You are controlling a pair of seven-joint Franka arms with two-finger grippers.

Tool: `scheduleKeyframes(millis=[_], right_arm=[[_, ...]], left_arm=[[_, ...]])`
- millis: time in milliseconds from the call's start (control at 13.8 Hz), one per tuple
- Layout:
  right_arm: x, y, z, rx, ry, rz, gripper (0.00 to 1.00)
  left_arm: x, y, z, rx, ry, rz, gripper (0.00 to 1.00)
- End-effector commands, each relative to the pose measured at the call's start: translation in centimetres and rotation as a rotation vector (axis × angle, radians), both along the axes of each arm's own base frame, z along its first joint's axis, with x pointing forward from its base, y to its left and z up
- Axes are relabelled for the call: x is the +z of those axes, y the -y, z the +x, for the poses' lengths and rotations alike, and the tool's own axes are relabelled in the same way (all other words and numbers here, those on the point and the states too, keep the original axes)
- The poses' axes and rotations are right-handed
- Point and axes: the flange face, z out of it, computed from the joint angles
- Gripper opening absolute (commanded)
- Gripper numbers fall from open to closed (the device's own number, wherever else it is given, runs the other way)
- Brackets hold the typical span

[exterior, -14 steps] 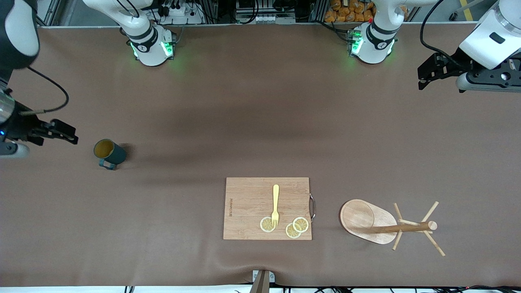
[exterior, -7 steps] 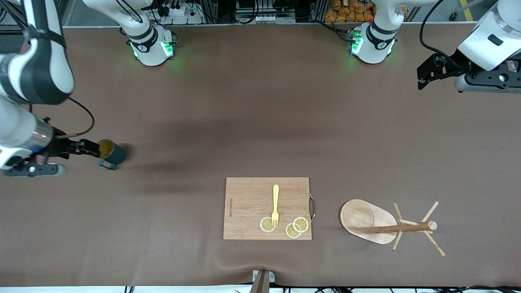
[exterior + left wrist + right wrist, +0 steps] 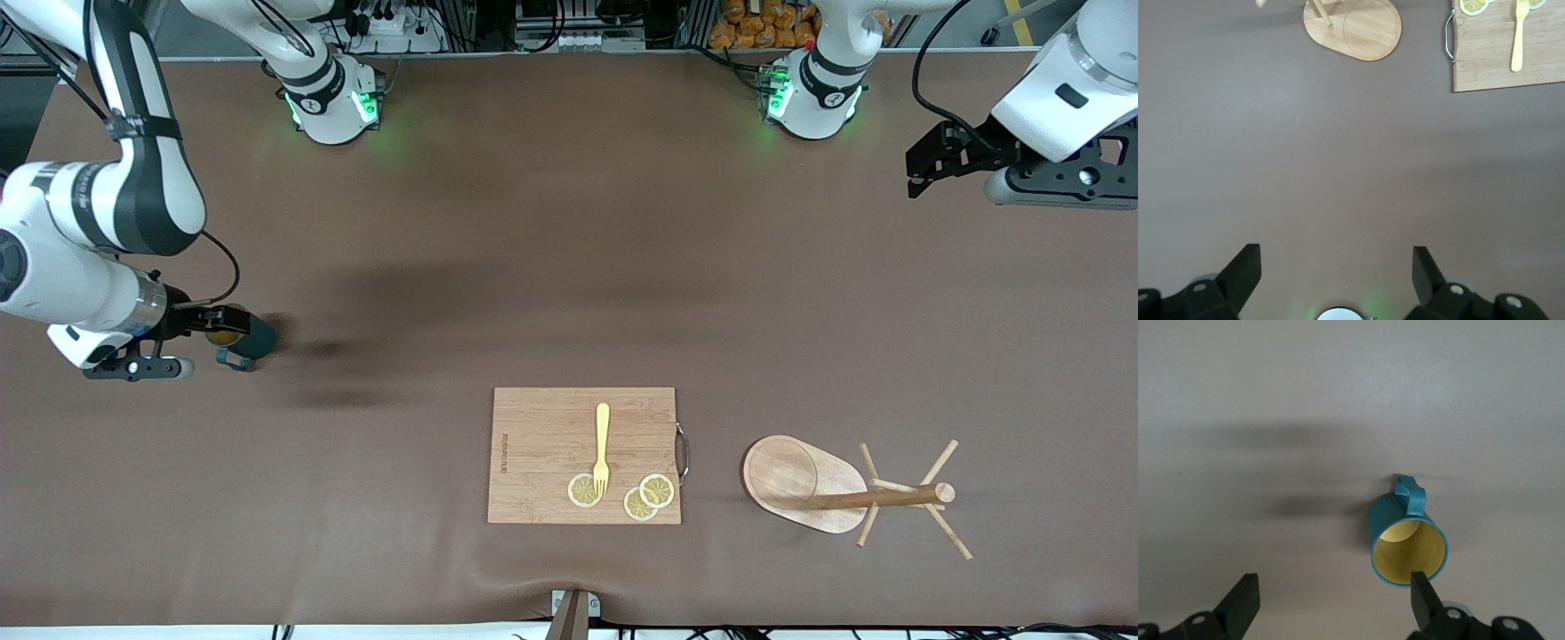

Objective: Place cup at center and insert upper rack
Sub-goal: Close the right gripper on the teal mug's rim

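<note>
The dark teal cup (image 3: 251, 340) stands on the brown table near the right arm's end, yellowish inside, its loop handle turned toward the front camera. My right gripper (image 3: 216, 325) is open just above it; in the right wrist view one fingertip (image 3: 1423, 592) overlaps the rim of the cup (image 3: 1407, 541), while the gripper (image 3: 1335, 600) itself is centred beside the cup, over bare table. The upper rack (image 3: 831, 494), a light wooden mug tree, stands upright near the left arm's end; the left wrist view shows its oval base (image 3: 1361, 30). My left gripper (image 3: 926, 165) hangs open and empty, also (image 3: 1336, 272).
A wooden cutting board (image 3: 533, 458) with a metal handle lies beside the rack, toward the table's middle and close to the front camera. A yellow fork (image 3: 602, 444) and lemon slices (image 3: 646, 498) lie on it. The board (image 3: 1485, 63) also shows in the left wrist view.
The right arm has swung in from the table's end and brought its open gripper up to the cup. The left gripper has drifted slightly. Cup and rack have not moved.
</note>
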Motion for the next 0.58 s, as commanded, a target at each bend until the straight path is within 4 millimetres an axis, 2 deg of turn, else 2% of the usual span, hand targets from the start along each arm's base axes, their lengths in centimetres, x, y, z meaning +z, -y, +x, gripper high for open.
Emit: scheduleKeyframes(millis=[0, 145, 362, 507], right_arm=[[-1.1, 0.2, -1.9, 0.015, 0.01, -0.01, 1.0], [-2.4, 0.2, -2.4, 0.016, 0.004, -0.011, 1.0], [-6.3, 0.4, -4.4, 0.03, 0.048, -0.023, 0.98], [-7.8, 0.5, -5.2, 0.036, 0.047, -0.028, 0.88]], left_arm=[[-0.2, 1.6, -0.4, 0.011, -0.015, -0.006, 1.0], [-1.3, 1.5, 0.5, 0.015, -0.033, -0.004, 1.0], [-2.1, 0.7, 1.3, 0.026, -0.038, 0.0, 1.0], [-4.1, 0.7, 2.4, 0.025, -0.072, 0.009, 1.0]])
